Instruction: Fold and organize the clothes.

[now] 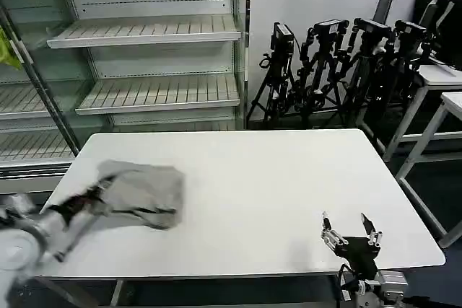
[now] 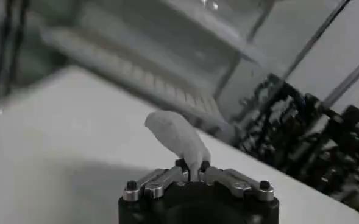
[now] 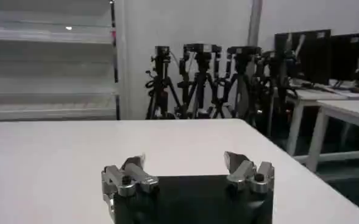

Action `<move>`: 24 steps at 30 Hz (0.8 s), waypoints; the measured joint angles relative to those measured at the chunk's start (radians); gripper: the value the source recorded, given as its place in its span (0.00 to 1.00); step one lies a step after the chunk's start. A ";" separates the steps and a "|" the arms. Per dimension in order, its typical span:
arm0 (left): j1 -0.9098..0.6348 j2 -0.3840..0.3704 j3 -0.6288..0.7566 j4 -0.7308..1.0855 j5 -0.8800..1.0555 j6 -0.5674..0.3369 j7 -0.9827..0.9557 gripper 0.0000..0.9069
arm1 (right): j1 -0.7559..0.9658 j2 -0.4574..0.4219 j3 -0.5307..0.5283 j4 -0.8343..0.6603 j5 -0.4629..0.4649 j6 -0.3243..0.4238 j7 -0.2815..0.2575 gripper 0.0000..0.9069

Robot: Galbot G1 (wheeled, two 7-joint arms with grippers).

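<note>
Shirt (image 1: 144, 191) bunched, unfolded, held above table (image 1: 274, 178) left side. Left gripper (image 2: 192, 172) pinching fabric fold. Right gripper (image 1: 351, 230) spread, idle near front edge. Folding barely begun.

Soft matt grey cloth shirt (image 1: 141, 192) is held above a smooth white table (image 1: 274, 192).

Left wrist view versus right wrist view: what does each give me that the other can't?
Left wrist view alone: the left end effector shut on a bunch of the light grey shirt, and the shelving unit close behind.

Right wrist view alone: the right end effector open and holding nothing, and white side tables.

Both: the white table and the row of black tripods.
</note>
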 measured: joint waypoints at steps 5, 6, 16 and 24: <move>0.039 0.082 -0.093 -0.041 0.089 0.001 0.049 0.07 | 0.041 -0.013 -0.034 -0.016 0.009 0.000 -0.001 1.00; 0.050 0.091 -0.097 -0.056 0.112 0.001 0.055 0.07 | 0.046 -0.015 -0.039 -0.017 0.010 0.000 -0.001 1.00; 0.032 0.066 0.157 -0.100 0.454 -0.020 0.072 0.07 | 0.060 -0.016 -0.056 -0.021 0.002 0.008 -0.004 1.00; -0.176 -0.062 0.535 -0.026 0.579 -0.009 0.032 0.07 | 0.035 -0.014 -0.039 -0.022 -0.008 0.019 -0.005 1.00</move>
